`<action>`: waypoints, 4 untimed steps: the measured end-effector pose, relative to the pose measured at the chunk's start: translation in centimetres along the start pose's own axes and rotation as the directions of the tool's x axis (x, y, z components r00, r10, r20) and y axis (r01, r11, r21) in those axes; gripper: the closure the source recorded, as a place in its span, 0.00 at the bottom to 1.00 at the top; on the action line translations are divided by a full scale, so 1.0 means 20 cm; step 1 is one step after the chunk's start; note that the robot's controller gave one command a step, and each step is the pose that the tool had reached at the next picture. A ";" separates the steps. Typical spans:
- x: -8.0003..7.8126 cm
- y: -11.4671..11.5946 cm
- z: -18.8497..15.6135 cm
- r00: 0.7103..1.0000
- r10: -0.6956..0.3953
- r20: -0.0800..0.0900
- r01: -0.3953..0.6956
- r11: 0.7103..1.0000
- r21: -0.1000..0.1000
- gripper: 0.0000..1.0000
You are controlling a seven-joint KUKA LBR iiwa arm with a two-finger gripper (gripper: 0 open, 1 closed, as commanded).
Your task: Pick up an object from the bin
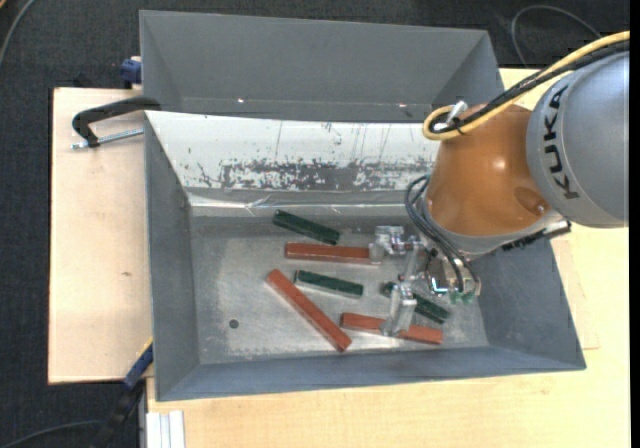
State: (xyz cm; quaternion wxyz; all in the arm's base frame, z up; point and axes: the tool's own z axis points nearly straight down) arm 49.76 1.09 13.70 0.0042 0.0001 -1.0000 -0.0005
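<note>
My gripper (399, 281) hangs low over the bin's right part with its fingers spread apart, one metal fingertip (390, 239) at the back and the other (402, 319) at the front. The front fingertip rests by a red stick (375, 323) near the bin's front right. A dark green stick (430, 311) lies partly hidden under the gripper's body. Nothing shows gripped between the fingers. The back fingertip sits at the right end of another red stick (327, 252).
Left of the gripper lie a green stick (329, 283), a long red stick (307, 309) set diagonally, and another green stick (307, 227) near the back wall. The orange-covered arm overhangs the bin's right side.
</note>
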 end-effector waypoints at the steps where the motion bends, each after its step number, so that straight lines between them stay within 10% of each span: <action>1: -0.34 0.09 0.34 1.000 0.003 0.013 -0.003 1.000 -0.001 0.00; 2: -0.43 0.40 0.32 0.999 -0.030 0.017 0.030 1.000 -0.003 0.00; 3: -0.43 0.39 0.31 1.000 -0.025 0.019 0.025 1.000 -0.002 1.00; 4: -0.38 0.29 -0.54 0.997 -0.071 0.024 0.071 0.997 0.000 1.00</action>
